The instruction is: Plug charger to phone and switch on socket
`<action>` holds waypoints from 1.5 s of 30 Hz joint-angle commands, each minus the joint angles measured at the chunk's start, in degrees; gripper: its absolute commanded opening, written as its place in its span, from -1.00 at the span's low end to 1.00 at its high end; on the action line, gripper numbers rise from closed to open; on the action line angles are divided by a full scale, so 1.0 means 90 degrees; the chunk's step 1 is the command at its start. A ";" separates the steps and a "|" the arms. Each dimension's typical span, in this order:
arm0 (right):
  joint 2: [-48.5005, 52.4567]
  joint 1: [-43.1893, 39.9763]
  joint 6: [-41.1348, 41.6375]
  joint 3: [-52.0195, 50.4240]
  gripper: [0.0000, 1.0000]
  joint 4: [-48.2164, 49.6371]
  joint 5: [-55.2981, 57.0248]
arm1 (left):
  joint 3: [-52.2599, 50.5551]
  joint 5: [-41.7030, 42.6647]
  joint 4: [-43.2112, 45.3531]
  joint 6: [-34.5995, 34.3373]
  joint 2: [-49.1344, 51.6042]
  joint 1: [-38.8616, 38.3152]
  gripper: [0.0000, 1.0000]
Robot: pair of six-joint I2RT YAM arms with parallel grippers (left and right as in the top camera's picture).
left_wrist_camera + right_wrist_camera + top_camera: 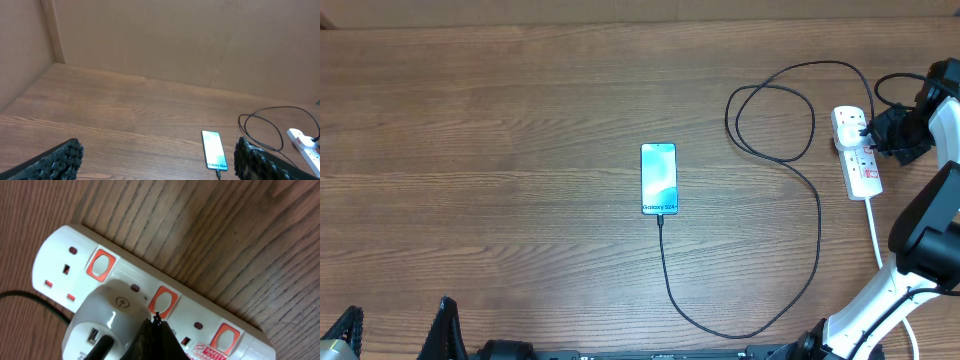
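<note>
The phone (659, 179) lies screen up mid-table, also seen in the left wrist view (214, 150). The charger's black cable (817, 240) is plugged into the phone's near end. It loops right and back to a white adapter (102, 315) seated in the socket (865, 175), a white power strip. My right gripper (872, 134) is shut over the strip. In the right wrist view its closed fingertips (156, 319) rest at the edge of the middle orange-red switch (164, 301). My left gripper (157, 162) is open and empty, high near the front left edge (395, 330), well short of the phone.
The strip's thick white cord (873, 225) runs toward the front right past my right arm's base. Cable loops (770, 120) lie left of the strip. A brown wall (175, 40) backs the wooden table. Two further orange-red switches (100, 265) (226, 339) flank the middle one.
</note>
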 commanded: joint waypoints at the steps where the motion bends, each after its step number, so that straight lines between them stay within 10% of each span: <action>1: 0.0066 0.0019 -0.0024 0.0189 -0.92 0.0073 -0.0022 | 0.0019 -0.0078 -0.0005 -0.0044 -0.0097 0.0041 0.99; 20: 0.0529 0.0549 -0.0214 0.0335 -0.92 -0.0124 0.0039 | 0.0017 -0.0078 -0.0182 -0.0044 -0.0097 0.0041 1.00; 45: -0.4826 -0.0593 -0.0168 0.1132 -0.92 -0.0005 -0.1411 | -0.0034 -0.0078 -0.1535 -0.0044 -0.1443 0.0544 1.00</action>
